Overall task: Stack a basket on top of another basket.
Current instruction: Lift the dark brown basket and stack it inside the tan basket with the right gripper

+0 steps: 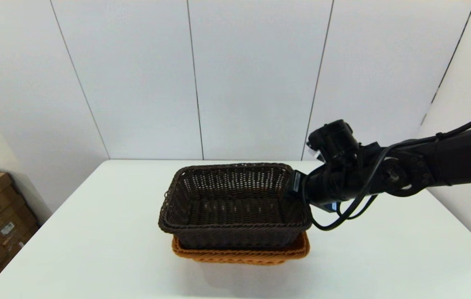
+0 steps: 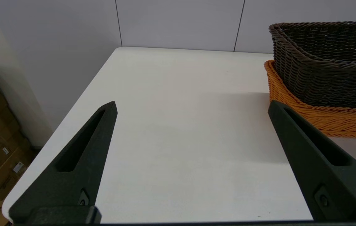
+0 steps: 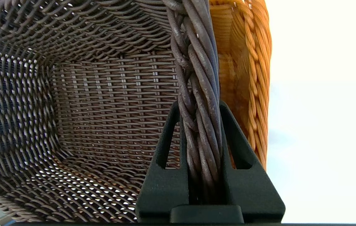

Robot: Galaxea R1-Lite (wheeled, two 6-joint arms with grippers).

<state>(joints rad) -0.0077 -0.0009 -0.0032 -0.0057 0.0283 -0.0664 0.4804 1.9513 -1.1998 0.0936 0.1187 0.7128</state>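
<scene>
The dark brown rectangular woven wicker basket sits nested in the orange-tan rectangular woven wicker basket at the middle of the white table. The right gripper is clamped on the dark basket's braided right rim. The left gripper hovers wide apart over bare tabletop, holding nothing.

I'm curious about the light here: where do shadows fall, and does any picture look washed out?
Head view: a soft shadow lies on the table in front of the orange-tan basket. Right wrist view: the table beyond the dark brown basket glares white. Left wrist view: even light, faint shadow beside the baskets.
</scene>
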